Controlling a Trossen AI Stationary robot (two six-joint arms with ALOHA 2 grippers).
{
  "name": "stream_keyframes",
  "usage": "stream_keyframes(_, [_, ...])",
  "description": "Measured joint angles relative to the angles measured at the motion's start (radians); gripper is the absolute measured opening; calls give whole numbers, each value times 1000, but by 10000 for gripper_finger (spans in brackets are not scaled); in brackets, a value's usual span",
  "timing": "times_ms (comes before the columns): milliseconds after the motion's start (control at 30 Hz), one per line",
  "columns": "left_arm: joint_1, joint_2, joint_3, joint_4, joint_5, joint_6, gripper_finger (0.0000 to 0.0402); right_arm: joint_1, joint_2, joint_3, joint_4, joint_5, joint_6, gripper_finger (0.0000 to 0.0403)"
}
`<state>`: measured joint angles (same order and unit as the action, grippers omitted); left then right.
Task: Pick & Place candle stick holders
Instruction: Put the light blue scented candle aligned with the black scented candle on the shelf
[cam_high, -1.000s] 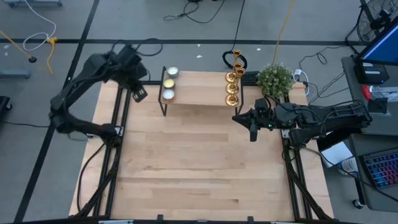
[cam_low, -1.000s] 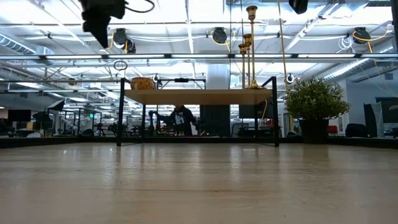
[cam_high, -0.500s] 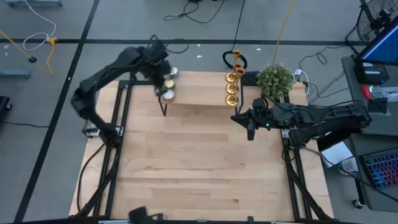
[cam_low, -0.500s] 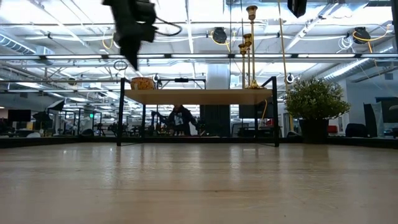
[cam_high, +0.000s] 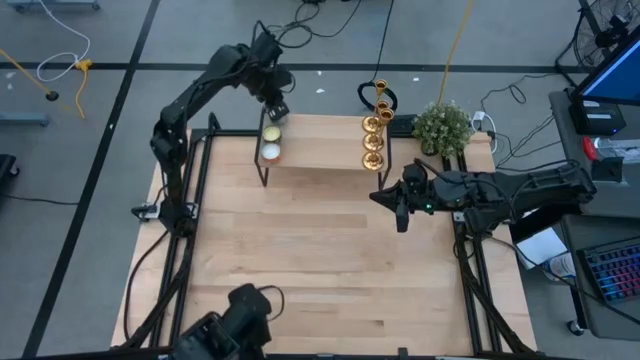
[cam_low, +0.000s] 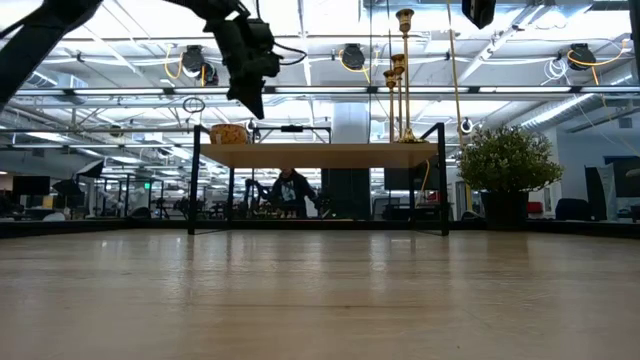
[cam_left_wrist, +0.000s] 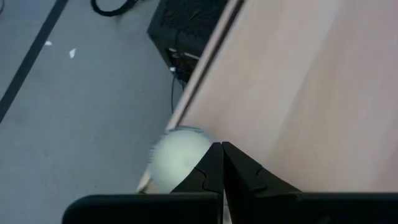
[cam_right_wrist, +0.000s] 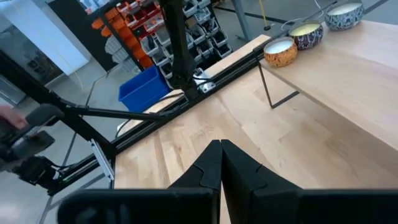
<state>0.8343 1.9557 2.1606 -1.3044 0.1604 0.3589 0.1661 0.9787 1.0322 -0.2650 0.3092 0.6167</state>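
Note:
Three gold candle stick holders (cam_high: 372, 142) stand in a row on their round bases at the right end of a raised wooden shelf (cam_high: 320, 150). In the low view the holders (cam_low: 400, 75) rise above the shelf top (cam_low: 320, 153). My left gripper (cam_high: 277, 108) hangs shut over the shelf's far left end, pointing down. In its wrist view, the left gripper (cam_left_wrist: 222, 152) has a pale round candle (cam_left_wrist: 177, 155) beneath it. My right gripper (cam_high: 401, 218) hangs shut in the air, near-right of the holders. In its own wrist view the right gripper (cam_right_wrist: 221, 149) holds nothing.
Three small candles in bowls (cam_right_wrist: 306, 34) sit at the shelf's left end (cam_high: 270, 152). A potted plant (cam_high: 441, 127) stands at the table's far right corner. A dark object (cam_high: 240, 315) shows at the near edge. Bare wood (cam_high: 320, 260) lies in front of the shelf.
My left gripper, still shut, has swung toward the table's right and far edge, from beside the shelf's left end to above the candles, sinking slightly. A dark object has come into view at the near edge.

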Motion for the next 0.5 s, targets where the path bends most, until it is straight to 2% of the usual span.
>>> stream_keyframes(200, [21, 1, 5, 71, 50, 9, 1, -1, 0, 0, -2, 0, 0, 0])
stream_keyframes(500, [-24, 45, 5, 180, 12, -2, 1, -24, 0, 0, -1, 1, 0, 0])
